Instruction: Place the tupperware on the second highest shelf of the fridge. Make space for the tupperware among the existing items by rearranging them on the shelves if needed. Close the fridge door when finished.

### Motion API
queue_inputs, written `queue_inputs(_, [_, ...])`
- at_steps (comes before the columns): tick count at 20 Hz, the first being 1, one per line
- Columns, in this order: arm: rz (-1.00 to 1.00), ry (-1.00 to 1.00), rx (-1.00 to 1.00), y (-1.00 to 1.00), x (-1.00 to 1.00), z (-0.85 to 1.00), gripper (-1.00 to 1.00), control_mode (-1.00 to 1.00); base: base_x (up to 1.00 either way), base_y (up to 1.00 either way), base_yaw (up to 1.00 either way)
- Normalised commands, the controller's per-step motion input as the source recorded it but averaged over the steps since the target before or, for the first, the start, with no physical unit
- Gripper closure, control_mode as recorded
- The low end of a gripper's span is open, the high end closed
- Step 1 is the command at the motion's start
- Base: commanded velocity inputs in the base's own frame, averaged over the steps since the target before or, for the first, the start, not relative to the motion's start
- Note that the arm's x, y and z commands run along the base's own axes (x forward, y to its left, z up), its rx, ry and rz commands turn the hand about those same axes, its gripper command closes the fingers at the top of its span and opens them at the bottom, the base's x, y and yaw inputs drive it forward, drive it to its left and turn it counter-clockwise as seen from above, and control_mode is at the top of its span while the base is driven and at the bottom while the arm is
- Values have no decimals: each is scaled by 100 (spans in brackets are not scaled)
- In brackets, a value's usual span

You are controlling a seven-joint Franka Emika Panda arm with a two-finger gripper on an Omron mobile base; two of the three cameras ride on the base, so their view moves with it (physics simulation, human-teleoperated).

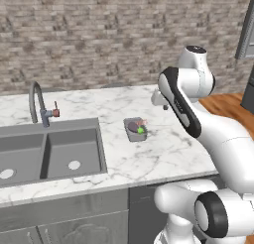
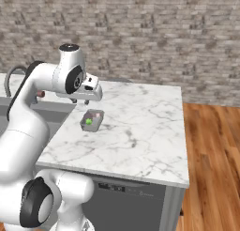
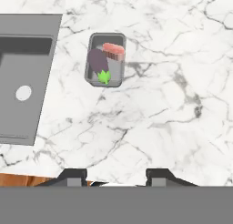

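A small, rigid, likely light tupperware (image 3: 105,60) of food sits on the marble counter (image 3: 173,95); the open, empty gripper (image 3: 115,175) should pinch its long side walls.

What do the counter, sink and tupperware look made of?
Counter: polished marble, likely, white with grey veining. Sink: matte grey, probably steel or composite; flat uniform tone, no shine. Tupperware: grey plastic by its look, thin plain walls, open top showing food.

Brick wall (image 2: 140,33), marble counter (image 2: 140,131), sink (image 1: 49,153), wood floor (image 2: 211,155)
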Motion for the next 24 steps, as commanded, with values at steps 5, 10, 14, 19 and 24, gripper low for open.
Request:
queue_inputs(5, [-3, -7, 0, 0, 16, -12, -100, -100, 0, 0, 0])
queue_inputs(10, [0, -10, 0, 0, 26, -37, -100, -100, 0, 0, 0])
queue_inputs(14, [0, -2, 0, 0, 40, -49, -100, -100, 0, 0, 0])
queue_inputs(19, [0, 0, 0, 0, 45, -42, -100, -100, 0, 0, 0])
queue_inputs(24, [0, 0, 0, 0, 48, -34, -100, -100, 0, 0, 0])
